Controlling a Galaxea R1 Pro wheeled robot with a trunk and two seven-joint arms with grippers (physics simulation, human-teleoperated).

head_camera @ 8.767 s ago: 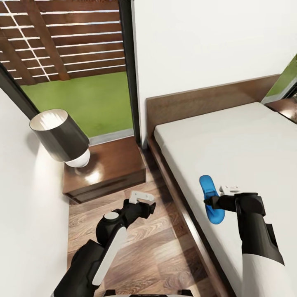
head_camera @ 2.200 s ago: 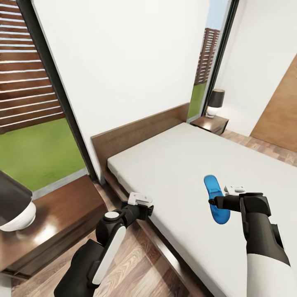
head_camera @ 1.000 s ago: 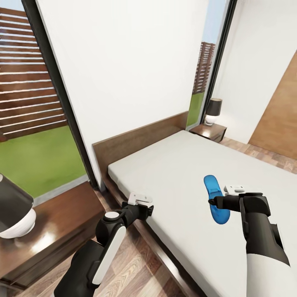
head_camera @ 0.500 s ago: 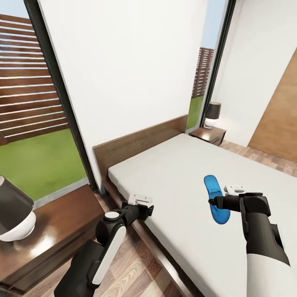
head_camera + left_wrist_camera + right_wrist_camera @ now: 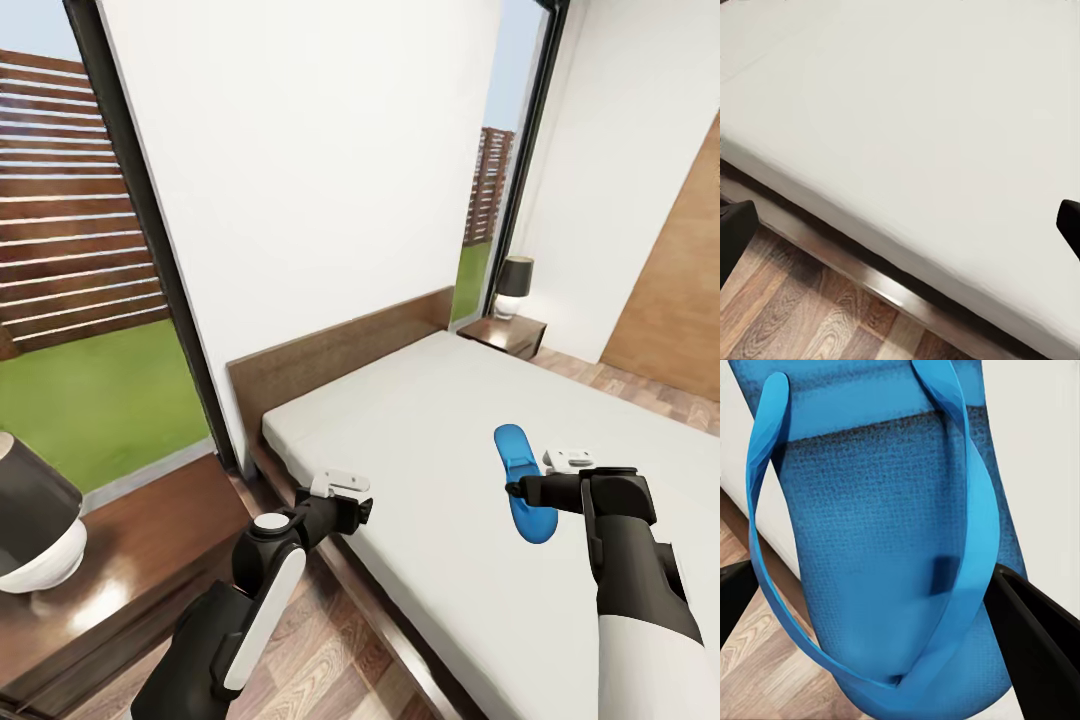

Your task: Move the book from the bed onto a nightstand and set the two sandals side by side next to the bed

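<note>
Near lamp (image 5: 30, 525) is cut by the head view's edge. Far nightstand (image 5: 508, 334) is too small for detail. The sandal (image 5: 885, 540) runs past the right wrist view's edges, heel cut off at the top.

I see the bed (image 5: 430, 420) with a bare mattress; each nightstand (image 5: 140, 570) beside its headboard corners carries, seemingly, one lamp (image 5: 30, 530).
</note>
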